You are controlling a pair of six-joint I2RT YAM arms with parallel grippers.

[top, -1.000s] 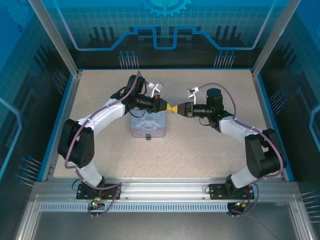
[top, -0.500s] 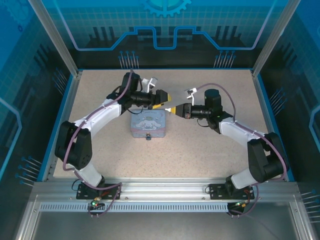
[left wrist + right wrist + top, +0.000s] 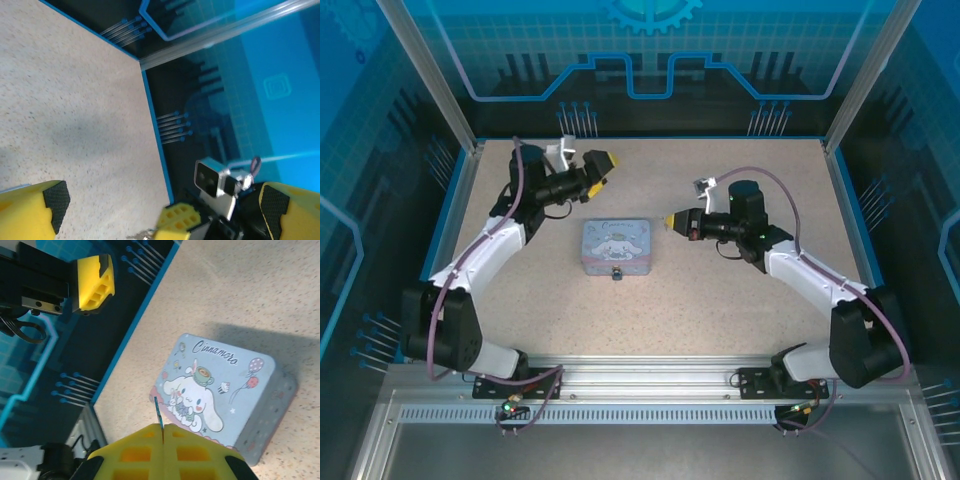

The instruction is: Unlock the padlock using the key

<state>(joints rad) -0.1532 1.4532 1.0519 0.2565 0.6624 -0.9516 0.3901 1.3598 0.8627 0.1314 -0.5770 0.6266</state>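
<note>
overhead, padlock (image 3: 617, 272) at tin's (image 3: 616, 244) edge, right wrist, key (image 3: 159, 412) between fingers (image 3: 131, 451)

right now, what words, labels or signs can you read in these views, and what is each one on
"Cinnamoro": cursive script on the lid of the pastel tin, above the white cartoon figure, read in the right wrist view.
The same lid print in the top view: too small to read.
Back wall: a gear emblem, a sign with no words.

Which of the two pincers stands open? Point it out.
The left pincer: its yellow fingers are spread wide with nothing between them. The right pincer is pinched shut on the key.
</note>
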